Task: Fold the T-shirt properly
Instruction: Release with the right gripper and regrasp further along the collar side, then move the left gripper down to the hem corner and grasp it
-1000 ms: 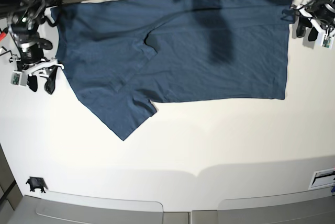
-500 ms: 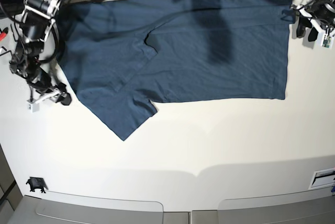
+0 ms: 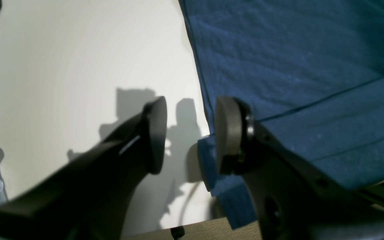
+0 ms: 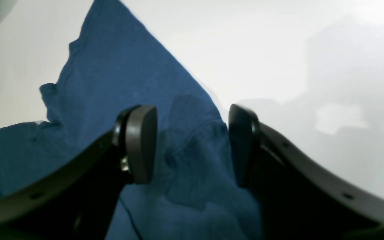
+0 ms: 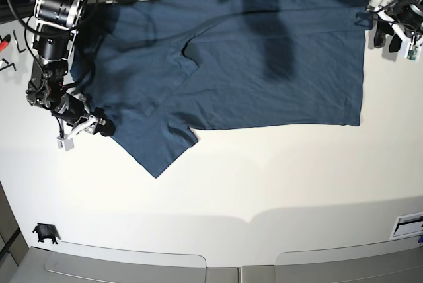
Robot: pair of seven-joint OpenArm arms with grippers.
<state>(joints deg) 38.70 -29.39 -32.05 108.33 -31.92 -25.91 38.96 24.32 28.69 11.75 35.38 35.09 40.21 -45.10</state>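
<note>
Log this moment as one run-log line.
T-shirt: partly folded | right gripper: open over sleeve edge | left gripper: open at hem corner | nothing grasped

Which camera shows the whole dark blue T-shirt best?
The base view: the dark teal-blue cotton T-shirt lies there almost whole, one sleeve pointing toward the camera. The left wrist view shows only a hemmed edge; the right wrist view shows only one pointed part.

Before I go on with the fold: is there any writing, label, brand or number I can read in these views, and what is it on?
None can be read.
T-shirt: plain blue cloth, no print or label showing in any view.
White card at the table's near right edge: dark markings, too small to read.
Left claw and right claw: plain black, no markings.
</note>
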